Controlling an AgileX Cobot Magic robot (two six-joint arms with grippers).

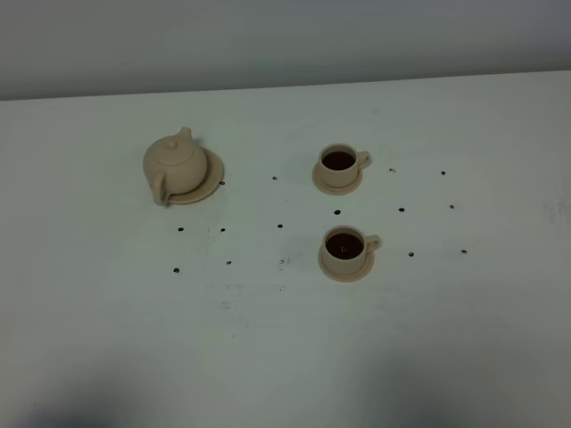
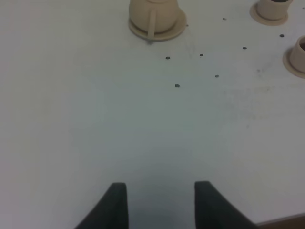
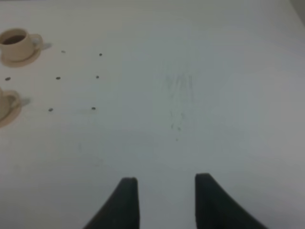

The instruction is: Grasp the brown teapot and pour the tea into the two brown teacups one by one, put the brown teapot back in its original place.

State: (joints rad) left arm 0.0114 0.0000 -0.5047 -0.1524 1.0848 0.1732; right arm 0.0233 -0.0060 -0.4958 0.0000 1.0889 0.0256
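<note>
Grippers first: the left gripper (image 2: 160, 202) has its fingers spread apart with nothing between them, hovering over bare white surface (image 1: 285, 357) well short of the tea set, and the right gripper (image 3: 167, 200) looks the same — parted, holding nothing, off on its own side with only blank surface beneath. Neither arm shows up in the high view, so both seem pulled back toward the near edge. Moving outward, the brown teapot (image 1: 174, 163) sits upright on its wide saucer (image 1: 211, 183), lid on, loop handle pointing toward the near side and spout toward the back; from the left wrist view you can see that handle facing the gripper. Over on the right are the two brown teacups, each on its own little saucer: the far cup (image 1: 339, 164) and the near cup (image 1: 344, 248), both with dark liquid inside. So my read is that this is pretty much wrapped up — both cups look filled, the pot rests on its saucer, nothing is gripped. If anything's left, it's just the arms settling, though I can't judge how full the cups are supposed to be.
</note>
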